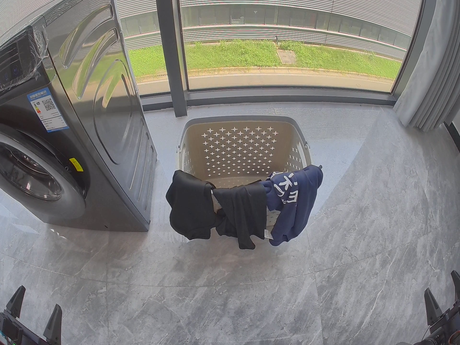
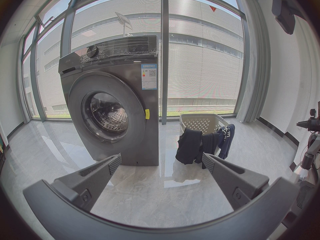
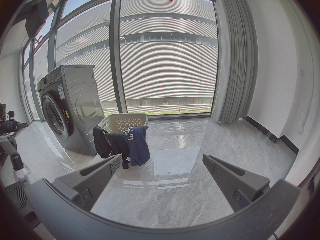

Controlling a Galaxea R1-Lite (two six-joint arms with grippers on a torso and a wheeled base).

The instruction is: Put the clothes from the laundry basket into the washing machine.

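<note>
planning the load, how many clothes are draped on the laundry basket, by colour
black clothes: 2
navy blue clothes: 1
total: 3

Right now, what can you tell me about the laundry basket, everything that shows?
The laundry basket is a beige, plastic-looking tub, rectangular with rounded corners, its walls pierced by star-shaped holes. It stands upright on the grey floor, beside the washing machine but apart from it, in front of the window. Black clothes and a navy garment hang over its near rim and down the outside.
</note>
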